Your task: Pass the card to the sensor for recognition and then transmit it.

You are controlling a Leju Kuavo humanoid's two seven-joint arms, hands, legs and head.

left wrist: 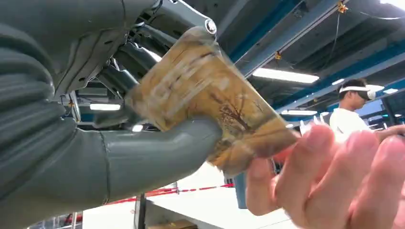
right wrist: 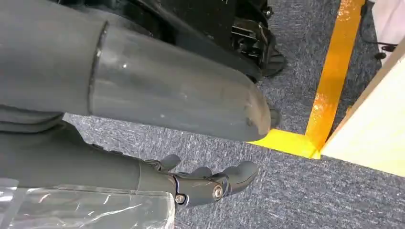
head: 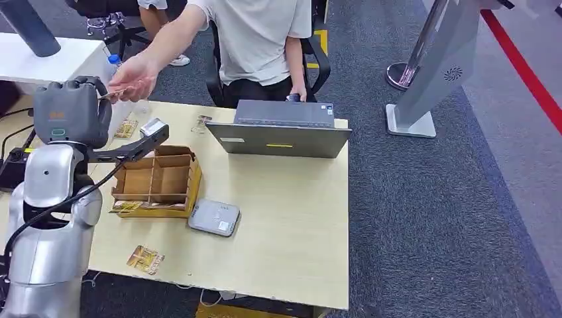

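Left hand [head: 73, 109] is raised over the table's far left corner, its thumb [left wrist: 157, 150] and darker fingers pinching a brown patterned card [left wrist: 205, 95]. A person's hand [head: 134, 76] reaches in from across the table and touches the free end of the same card; in the left wrist view that hand's fingertips [left wrist: 315, 143] close on the card's edge. The person sits behind the far edge in a light shirt.

Right hand [right wrist: 191, 183] hangs beside the table [head: 291, 218], over grey carpet with a yellow floor stripe [right wrist: 329, 86]; its fingers are loosely spread and hold nothing.

On the table, a cardboard divider box [head: 159, 182] stands near the left edge. A flat grey sensor [head: 214, 217] lies just beside the box's near right corner. One loose card [head: 146, 259] lies near the table's front edge, another [head: 126, 128] near the far left corner, and one more [head: 127, 206] against the box's near left corner. A grey laptop [head: 281, 129] stands open at the far edge with its back toward the robot. A grey stand [head: 434, 73] rests on the carpet beyond the table's right edge.
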